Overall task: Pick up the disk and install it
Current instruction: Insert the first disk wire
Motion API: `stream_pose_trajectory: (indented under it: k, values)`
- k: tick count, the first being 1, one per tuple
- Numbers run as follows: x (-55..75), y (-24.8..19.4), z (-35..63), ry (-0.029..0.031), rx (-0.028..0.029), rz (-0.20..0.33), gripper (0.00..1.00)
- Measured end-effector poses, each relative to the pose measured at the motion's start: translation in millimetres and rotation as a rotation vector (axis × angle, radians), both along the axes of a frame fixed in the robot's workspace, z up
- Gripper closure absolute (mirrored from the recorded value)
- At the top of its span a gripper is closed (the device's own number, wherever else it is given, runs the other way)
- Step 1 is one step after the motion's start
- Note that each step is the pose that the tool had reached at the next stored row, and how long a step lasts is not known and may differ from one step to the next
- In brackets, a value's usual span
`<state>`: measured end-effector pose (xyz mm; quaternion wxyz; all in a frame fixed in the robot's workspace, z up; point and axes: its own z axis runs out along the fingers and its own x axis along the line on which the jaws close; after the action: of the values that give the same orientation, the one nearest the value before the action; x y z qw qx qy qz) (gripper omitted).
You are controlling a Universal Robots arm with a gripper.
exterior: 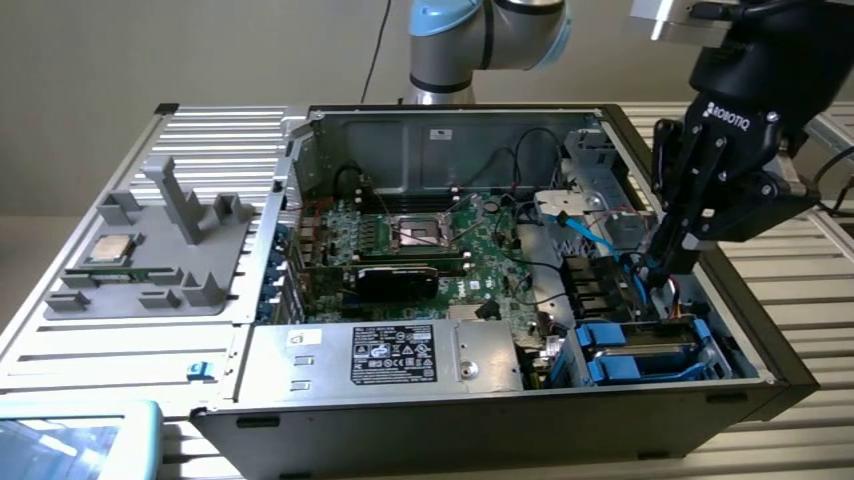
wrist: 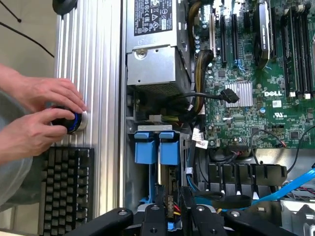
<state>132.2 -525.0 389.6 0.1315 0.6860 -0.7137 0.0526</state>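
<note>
Exterior view: computer case (exterior: 400, 432) on ribbed metal table (exterior: 214, 140), tool (exterior: 658, 283) inside, gripper part open.

Open computer case (exterior: 461, 432), green motherboard (exterior: 501, 235), black keyboard (wrist: 66, 187)

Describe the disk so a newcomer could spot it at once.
Find the open computer case, then its near corner at the exterior view's right, below the gripper. The disk stands on edge there. Its bright blue bracket sets it apart from the silver box with a black label beside it.
</note>
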Motion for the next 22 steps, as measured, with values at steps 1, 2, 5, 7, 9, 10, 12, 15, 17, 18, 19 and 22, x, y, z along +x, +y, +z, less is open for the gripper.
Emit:
stream_pose_trajectory:
  k: [1, 2, 5, 7, 9, 10, 12, 15, 17, 18, 19, 22]
  values:
    - [0.0, 0.0, -1.1, 0.0000, 0.0056, 0.000, 0.75]
    - [-0.1, -0.1, -2.0, 0.0000, 0.0115, 0.000, 0.75]
    - [-0.3, 0.0, -5.3, 0.0000, 0.0301, 0.000, 0.75]
    - [-0.5, 0.0, -8.2, 0.0000, 0.0360, 0.000, 0.75]
    - [-0.9, 0.0, -11.0, 0.0000, 0.0382, 0.000, 0.75]
    - [-1.4, 0.0, -11.7, 0.0000, 0.0386, 0.000, 0.75]
    - [-2.2, -0.1, -12.8, 0.0000, 0.0427, 0.000, 0.75]
    - [-2.7, -0.1, -14.2, 0.0000, 0.0558, 0.000, 0.75]
    - [-2.8, -0.4, -15.0, 0.0000, 0.0633, 0.000, 0.75]
    - [-2.8, -0.7, -15.3, 0.0000, 0.0661, 0.000, 0.75]
    - [-2.9, -1.1, -15.5, 0.0000, 0.0681, 0.000, 0.75]
    - [-2.9, -2.8, -15.6, 0.0002, 0.0731, 0.000, 0.75]
